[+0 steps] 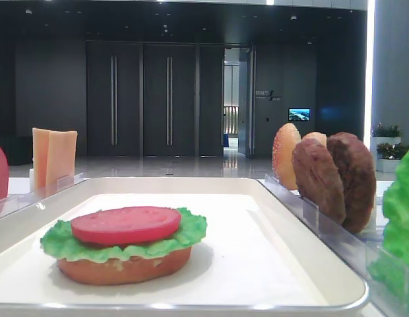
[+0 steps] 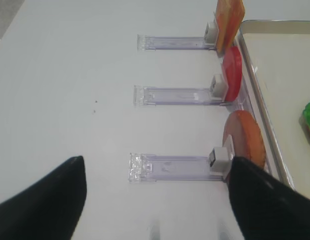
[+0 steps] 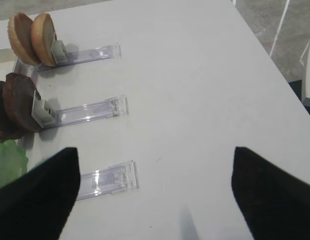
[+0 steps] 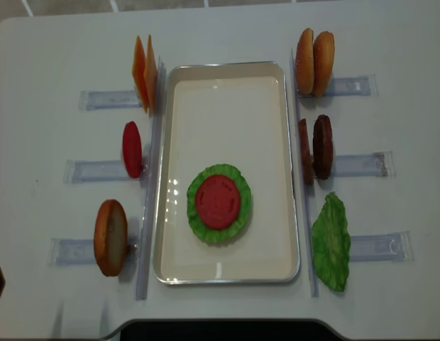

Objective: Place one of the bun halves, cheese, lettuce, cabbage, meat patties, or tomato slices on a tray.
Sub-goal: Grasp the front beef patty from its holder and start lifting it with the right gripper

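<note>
On the white tray point(image 4: 179, 142) lies a stack: a flat bun half point(image 1: 119, 269), lettuce point(image 4: 201, 226) and a tomato slice point(image 4: 218, 201) on top. Left of the tray stand cheese point(image 4: 145, 82), another tomato slice point(image 4: 132, 149) and a bun half point(image 4: 110, 236). To its right stand two seeded bun halves point(image 4: 314, 60), two meat patties point(image 4: 321, 145) and a lettuce leaf point(image 4: 331, 241). My left gripper point(image 2: 155, 200) hangs open and empty over the table beside the bun half point(image 2: 245, 140). My right gripper point(image 3: 155, 190) is open and empty, right of the patties point(image 3: 17, 102).
Clear plastic holder racks point(image 4: 99, 170) stick out on both sides of the tray, three to a side. The table's right edge point(image 3: 275, 75) runs close by in the right wrist view.
</note>
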### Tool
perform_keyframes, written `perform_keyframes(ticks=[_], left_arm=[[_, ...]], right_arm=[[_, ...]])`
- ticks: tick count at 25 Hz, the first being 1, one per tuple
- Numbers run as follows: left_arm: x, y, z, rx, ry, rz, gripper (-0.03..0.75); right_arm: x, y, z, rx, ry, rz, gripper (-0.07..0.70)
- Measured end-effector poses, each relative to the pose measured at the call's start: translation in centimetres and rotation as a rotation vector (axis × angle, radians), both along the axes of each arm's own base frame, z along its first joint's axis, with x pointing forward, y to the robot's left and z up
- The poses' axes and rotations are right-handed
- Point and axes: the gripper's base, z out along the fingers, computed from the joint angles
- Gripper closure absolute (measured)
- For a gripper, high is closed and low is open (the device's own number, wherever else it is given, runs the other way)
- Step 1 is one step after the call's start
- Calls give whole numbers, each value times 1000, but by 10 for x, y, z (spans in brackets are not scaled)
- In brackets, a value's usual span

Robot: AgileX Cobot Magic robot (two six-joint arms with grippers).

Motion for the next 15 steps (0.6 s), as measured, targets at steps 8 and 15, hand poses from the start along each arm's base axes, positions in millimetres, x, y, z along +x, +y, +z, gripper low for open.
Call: perform_keyframes(ticks=[8, 15], left_arm=[[0, 0, 0, 0, 0, 0, 24], [0, 0, 0, 0, 0, 0, 24]], right_arm=[[0, 0, 0, 0, 0, 0, 47], [0, 0, 0, 0, 0, 0, 47]])
